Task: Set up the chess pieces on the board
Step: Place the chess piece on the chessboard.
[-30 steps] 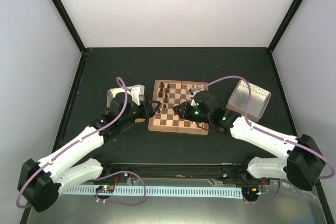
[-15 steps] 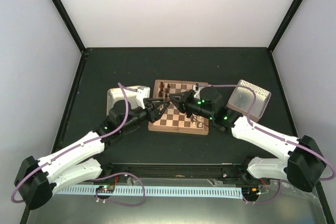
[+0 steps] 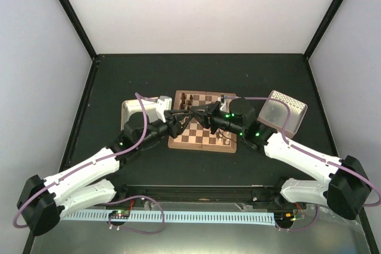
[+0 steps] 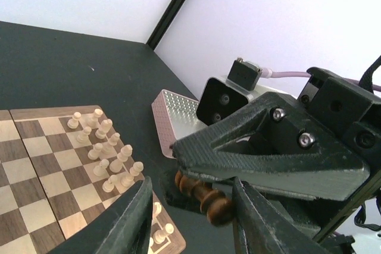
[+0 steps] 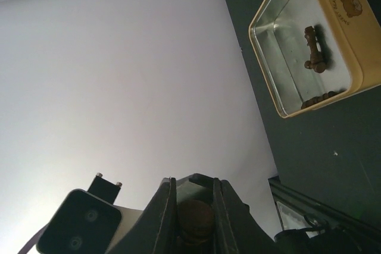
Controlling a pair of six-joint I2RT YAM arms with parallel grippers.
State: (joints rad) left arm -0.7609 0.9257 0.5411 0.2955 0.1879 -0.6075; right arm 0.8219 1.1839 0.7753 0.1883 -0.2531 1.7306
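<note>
Over the board (image 3: 202, 140) my two grippers meet tip to tip. My right gripper (image 5: 194, 206) is shut on a dark brown chess piece (image 5: 195, 223), which it holds sideways. In the left wrist view that dark piece (image 4: 203, 197) sticks out from under the right gripper's fingers (image 4: 268, 153). My left gripper (image 4: 190, 218) stands open around it: the piece's round end is close to one finger, and a wide gap remains on the other side. Cream chess pieces (image 4: 108, 153) stand in two rows on the board (image 4: 36, 171). Dark pieces (image 3: 187, 99) stand along the far left squares.
A yellowish tin (image 5: 357, 46) with a few dark pieces (image 5: 314, 49) inside lies left of the board, by the left arm (image 3: 134, 110). A silvery perforated tray (image 3: 284, 113) sits right of the board, beside the right arm.
The left gripper has moved a little right from the board's left edge to the right gripper over the board, its jaws narrowing. The right gripper has lifted and turned left with its dark piece.
</note>
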